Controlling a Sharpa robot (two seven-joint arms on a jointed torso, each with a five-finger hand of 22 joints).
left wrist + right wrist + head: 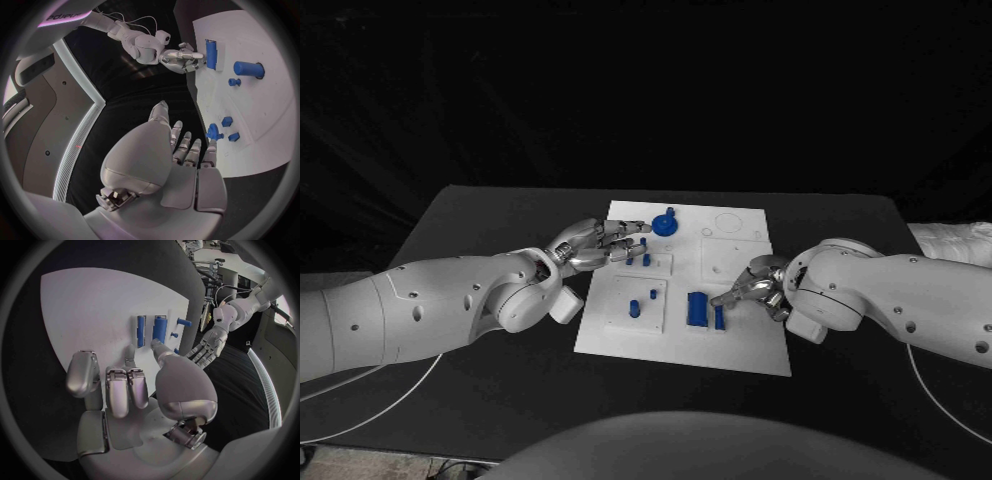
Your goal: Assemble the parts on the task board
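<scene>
The white task board (747,345) lies in the middle of the frame, with blue parts (697,310) on it. The left hand (596,245) is spread and empty over its upper left edge. The right hand (750,285), nearly shut, holds nothing, just right of the parts.

One white task board (733,345) sits on one black table (488,215), carrying at least six visible blue parts: a round disc (665,226), two long bars (697,310), and three small pegs (635,307). Two silver hands (596,245) flank it.
</scene>
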